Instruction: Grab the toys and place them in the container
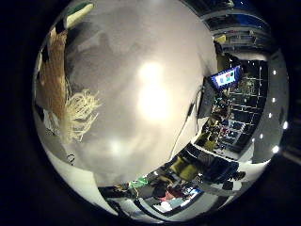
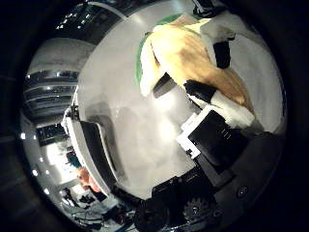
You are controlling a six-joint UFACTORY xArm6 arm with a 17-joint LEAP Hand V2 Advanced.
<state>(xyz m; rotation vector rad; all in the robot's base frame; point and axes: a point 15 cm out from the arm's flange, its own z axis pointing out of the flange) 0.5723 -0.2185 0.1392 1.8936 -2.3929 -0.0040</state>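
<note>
Little-finger view: a tan toy with a pale fringe is held in the hand, above the grey surface. Thumb view: fingers curled over the same toy, apparently gripping it. Container not in sight.
</note>
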